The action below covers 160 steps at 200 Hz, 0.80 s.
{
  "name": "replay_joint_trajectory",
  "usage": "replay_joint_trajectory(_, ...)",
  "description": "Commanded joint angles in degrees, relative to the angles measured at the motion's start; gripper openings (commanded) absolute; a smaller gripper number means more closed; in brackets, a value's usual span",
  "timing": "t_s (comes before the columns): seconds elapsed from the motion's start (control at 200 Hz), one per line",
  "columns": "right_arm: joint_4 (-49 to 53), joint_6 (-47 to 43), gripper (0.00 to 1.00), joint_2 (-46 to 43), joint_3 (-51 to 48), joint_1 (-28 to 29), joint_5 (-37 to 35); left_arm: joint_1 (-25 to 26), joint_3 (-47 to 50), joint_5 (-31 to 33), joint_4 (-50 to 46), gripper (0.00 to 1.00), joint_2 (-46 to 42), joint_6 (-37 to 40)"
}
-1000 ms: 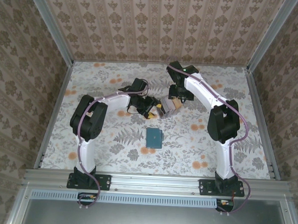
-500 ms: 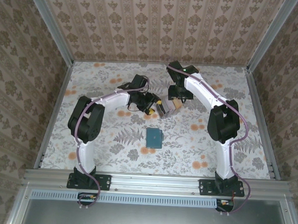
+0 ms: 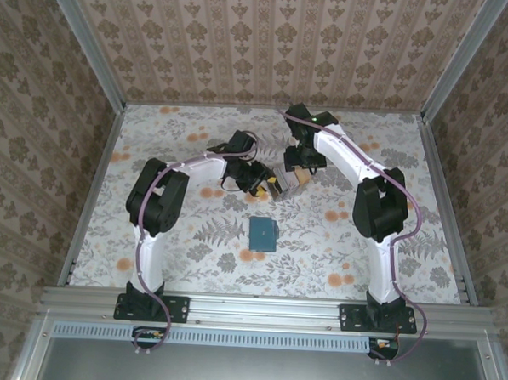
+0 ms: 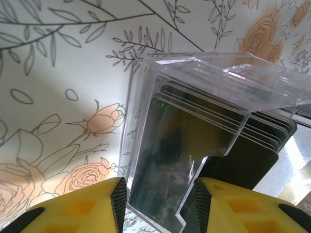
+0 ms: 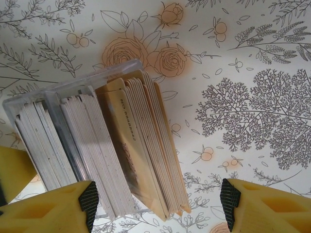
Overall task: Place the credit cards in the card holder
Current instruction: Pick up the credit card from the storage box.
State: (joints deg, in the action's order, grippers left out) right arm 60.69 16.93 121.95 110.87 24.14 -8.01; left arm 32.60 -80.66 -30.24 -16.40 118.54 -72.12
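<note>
The card holder point(image 3: 263, 233), a closed teal wallet, lies flat mid-table, apart from both arms. The credit cards point(image 5: 141, 145) stand on edge in a clear plastic box point(image 3: 286, 180) behind it: a tan stack, then white stacks point(image 5: 92, 145). My right gripper point(image 5: 158, 204) hangs open over the box, with its pads point(image 5: 224, 201) wide of the tan stack. My left gripper point(image 4: 160, 204) is open at the box's clear end wall point(image 4: 165, 160). That wall sits between its black pads point(image 4: 119, 201) with only slim gaps. Dark card edges point(image 4: 233, 121) show through the plastic.
The floral tablecloth point(image 3: 183, 246) covers the whole table. Papered walls and metal rails point(image 3: 96, 199) close in the left, right and back sides. Both arms meet at the box behind the wallet, left gripper point(image 3: 260, 180) and right gripper point(image 3: 300, 163) close together.
My left gripper has moved right up to the box and its jaws have narrowed round the end wall. The right gripper has stayed over the cards, barely narrower.
</note>
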Motion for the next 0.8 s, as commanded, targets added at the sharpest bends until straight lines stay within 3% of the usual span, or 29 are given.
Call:
replay_joint_trajectory(0.0,0.2,-3.2,0.70,1.8,-0.9,-0.4,0.5,0.3,-0.1,-0.4,-1.2,0.44,2.4,3.3)
replay_joint_trajectory(0.49,0.2,-5.2,0.65,3.3,-1.3,-1.5,-4.7,0.3,1.1,1.9,-4.4,0.44,3.4,7.4)
replay_joint_trajectory(0.555,0.1,-5.6,0.58,3.3,-1.4,-1.7,-4.8,0.3,1.0,2.2,-4.9,0.44,3.4,7.8)
replay_joint_trajectory(0.795,-0.1,-6.5,0.60,3.5,-1.5,-1.9,-6.2,0.3,1.0,2.9,-5.8,0.44,3.9,8.7)
